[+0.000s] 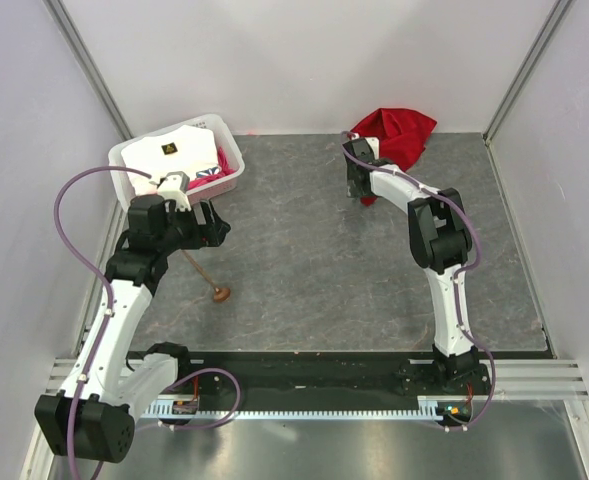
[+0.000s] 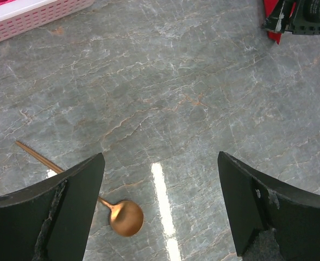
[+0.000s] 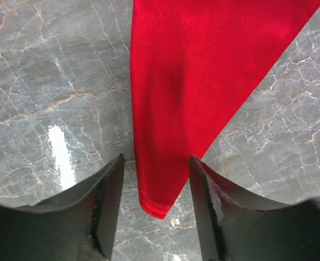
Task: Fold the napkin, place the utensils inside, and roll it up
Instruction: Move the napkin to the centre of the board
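Note:
The red napkin [image 1: 401, 133] lies crumpled at the far right of the table. One pointed corner of the napkin [image 3: 170, 81] hangs down between the fingers of my right gripper [image 3: 156, 159]. Those jaws stand narrowly open on either side of the corner; the right finger touches the cloth edge and the left one leaves a gap. In the top view the right gripper [image 1: 359, 188] sits at the napkin's near-left edge. The brown spoon [image 1: 206, 277] lies on the table at left, its bowl [image 2: 126, 217] showing beside the left finger. My left gripper [image 1: 210, 226] hovers over it, wide open and empty [image 2: 161, 157].
A white and pink basket [image 1: 126, 160] holding folded patterned fabric stands at the far left, its wall [image 2: 29, 19] just beyond the left gripper. White walls close in the grey marbled table on three sides.

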Robot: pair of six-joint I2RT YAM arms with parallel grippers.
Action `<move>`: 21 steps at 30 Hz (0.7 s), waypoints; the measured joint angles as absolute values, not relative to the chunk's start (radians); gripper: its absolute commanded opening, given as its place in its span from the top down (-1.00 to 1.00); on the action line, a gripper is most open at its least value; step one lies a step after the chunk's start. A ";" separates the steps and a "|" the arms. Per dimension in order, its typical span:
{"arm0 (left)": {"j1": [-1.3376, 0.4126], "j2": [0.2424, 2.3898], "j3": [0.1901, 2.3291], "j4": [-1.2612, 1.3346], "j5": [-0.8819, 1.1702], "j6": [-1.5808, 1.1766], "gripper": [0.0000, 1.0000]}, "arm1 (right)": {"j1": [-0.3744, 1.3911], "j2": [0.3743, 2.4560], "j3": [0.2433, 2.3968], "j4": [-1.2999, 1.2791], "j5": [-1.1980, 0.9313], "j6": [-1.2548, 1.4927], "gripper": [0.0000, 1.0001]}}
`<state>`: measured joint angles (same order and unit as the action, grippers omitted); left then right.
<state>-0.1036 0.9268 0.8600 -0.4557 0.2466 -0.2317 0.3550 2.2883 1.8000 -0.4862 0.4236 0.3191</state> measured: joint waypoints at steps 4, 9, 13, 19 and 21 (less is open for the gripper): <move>-0.109 0.927 0.860 -0.455 0.247 -0.230 -0.83 | 0.342 2.290 1.801 -0.487 0.381 0.319 0.75; -0.116 0.926 0.860 -0.455 0.248 -0.229 -0.83 | 0.324 2.280 1.785 -0.469 0.295 0.298 1.00; -0.120 0.915 0.860 -0.455 0.248 -0.229 -0.82 | 0.348 2.200 1.686 -0.473 0.234 0.282 1.00; -0.130 0.898 0.860 -0.455 0.247 -0.231 -0.82 | 0.576 1.949 1.462 -0.499 0.178 0.312 0.95; -0.131 0.897 0.860 -0.455 0.247 -0.235 -0.79 | 0.699 1.870 1.407 -0.496 0.153 0.347 0.53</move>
